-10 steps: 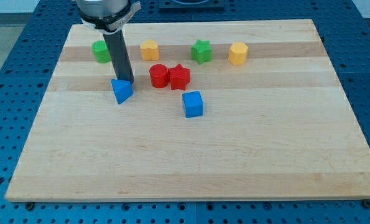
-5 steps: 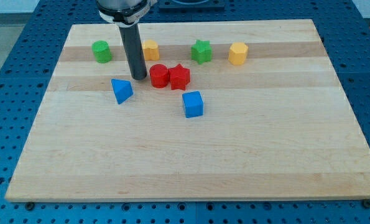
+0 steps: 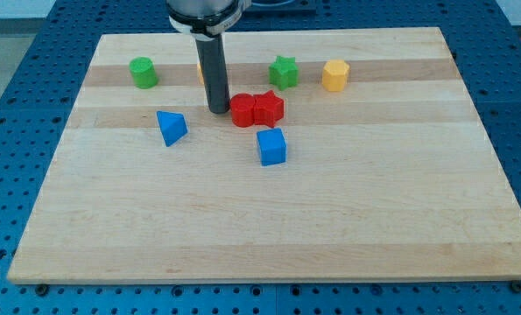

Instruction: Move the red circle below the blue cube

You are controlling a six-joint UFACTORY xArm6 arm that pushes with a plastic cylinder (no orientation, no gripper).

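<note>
The red circle [image 3: 243, 111] lies on the wooden board, touching the red star [image 3: 268, 108] on its right. The blue cube [image 3: 272, 146] sits just below and to the right of the red circle. My tip [image 3: 219, 109] stands right against the red circle's left side. The rod rises from there to the view's top and hides most of a yellow block behind it.
A blue triangle [image 3: 171, 127] lies left of my tip. Along the board's top row stand a green cylinder [image 3: 142, 72], a green star [image 3: 284, 71] and a yellow hexagon [image 3: 334, 75]. The board [image 3: 269, 227] rests on a blue perforated table.
My tip moved right from beside the blue triangle to the red circle's left side. The red circle and red star have slid to the right together.
</note>
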